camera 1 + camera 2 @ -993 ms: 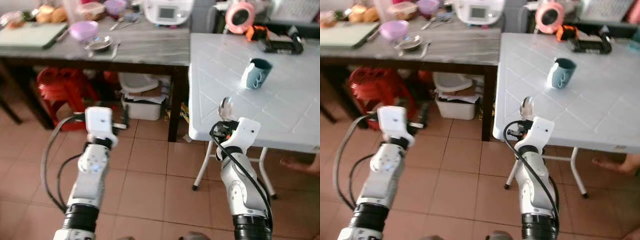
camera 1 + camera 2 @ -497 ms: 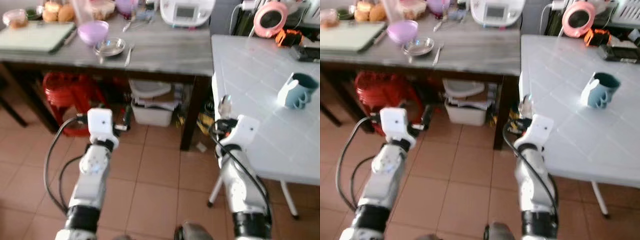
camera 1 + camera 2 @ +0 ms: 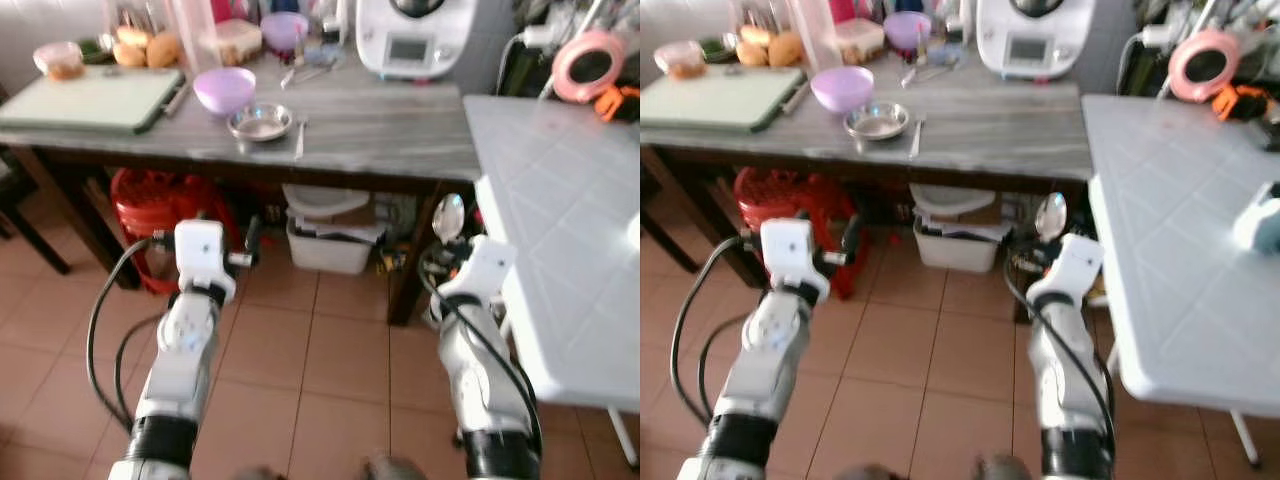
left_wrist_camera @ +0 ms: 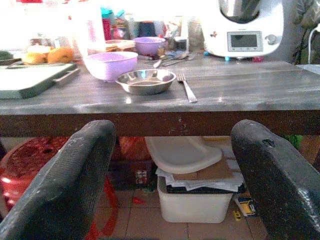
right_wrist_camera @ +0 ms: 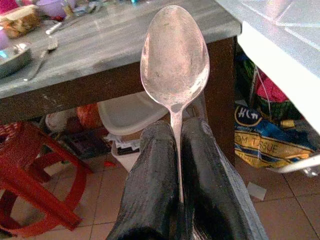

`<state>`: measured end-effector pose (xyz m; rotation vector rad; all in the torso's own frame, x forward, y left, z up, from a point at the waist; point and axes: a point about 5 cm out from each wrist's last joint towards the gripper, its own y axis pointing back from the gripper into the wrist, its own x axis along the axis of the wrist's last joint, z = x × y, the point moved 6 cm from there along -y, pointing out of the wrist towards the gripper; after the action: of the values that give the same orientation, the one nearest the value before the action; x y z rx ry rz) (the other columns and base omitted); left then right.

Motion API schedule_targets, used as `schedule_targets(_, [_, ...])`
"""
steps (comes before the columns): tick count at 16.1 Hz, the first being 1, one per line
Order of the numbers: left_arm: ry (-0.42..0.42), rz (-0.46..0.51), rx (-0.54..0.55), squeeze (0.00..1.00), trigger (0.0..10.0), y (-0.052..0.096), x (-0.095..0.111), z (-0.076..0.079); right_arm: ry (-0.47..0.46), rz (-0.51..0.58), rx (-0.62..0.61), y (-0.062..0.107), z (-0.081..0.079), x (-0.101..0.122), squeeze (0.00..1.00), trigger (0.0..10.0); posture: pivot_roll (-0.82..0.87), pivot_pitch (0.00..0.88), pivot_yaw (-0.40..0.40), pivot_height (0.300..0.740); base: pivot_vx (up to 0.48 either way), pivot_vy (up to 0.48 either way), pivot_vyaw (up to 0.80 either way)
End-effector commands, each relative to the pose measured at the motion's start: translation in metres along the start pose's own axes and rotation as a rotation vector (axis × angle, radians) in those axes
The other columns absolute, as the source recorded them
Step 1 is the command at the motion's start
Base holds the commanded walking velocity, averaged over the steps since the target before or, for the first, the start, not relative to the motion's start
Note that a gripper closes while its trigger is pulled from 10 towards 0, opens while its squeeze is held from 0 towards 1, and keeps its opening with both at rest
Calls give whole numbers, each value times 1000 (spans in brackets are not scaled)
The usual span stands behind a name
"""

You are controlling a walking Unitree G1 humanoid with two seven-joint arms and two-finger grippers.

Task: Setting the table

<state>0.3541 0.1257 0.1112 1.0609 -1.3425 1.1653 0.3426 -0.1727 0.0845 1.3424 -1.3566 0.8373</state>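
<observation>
My right gripper (image 5: pixel 176 131) is shut on the handle of a metal spoon (image 5: pixel 175 65), its bowl pointing up; in the eye view the spoon (image 3: pixel 449 215) stands beside the near left corner of the white plastic table (image 3: pixel 570 220). My left gripper (image 4: pixel 172 145) is open and holds nothing, raised before the grey wooden table (image 3: pixel 400 140). On that table lie a steel bowl (image 3: pixel 260 122), a fork (image 3: pixel 300 138) and a purple bowl (image 3: pixel 224 90). A pale mug (image 3: pixel 1260 220) stands on the white table at the picture's right edge.
A green cutting board (image 3: pixel 85 98), food containers and a white kitchen appliance (image 3: pixel 415 35) sit on the grey table. Under it are a red stool (image 3: pixel 150 205) and a white bin (image 3: pixel 325 240). Tiled floor lies in front of me.
The camera has swung left, so the white table and mug slid toward the right edge and the grey table moved to centre. The spoon stays in my right gripper.
</observation>
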Motion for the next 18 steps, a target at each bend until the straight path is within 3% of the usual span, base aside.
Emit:
schedule_targets(1, [-1,3,-25,0,10000,-1,1,7,1,10,-10,0,5,3,0,10000,-25,0,28,740,240,416,0])
schedule_targets(11, [2,-12,-24,0,10000,-1,-2,9,23,18,-10,-2,6,5,0,10000,-25,0,28,740,256,406,0])
schedule_targets(14, [6,-57,48,0,10000,9,-11,-12,49,61,-16,3,11,11,0,10000,-30,0,31,740,0,0,0])
schedule_targets(16, [-10,-114,8,0,10000,26,-21,-23,78,78,-31,7,22,15,0,10000,-34,0,35,740,0,0,0])
schedule_targets(18, [-27,-112,6,0,10000,33,-22,-27,93,76,-38,8,28,14,0,10000,-31,0,31,740,120,0,0])
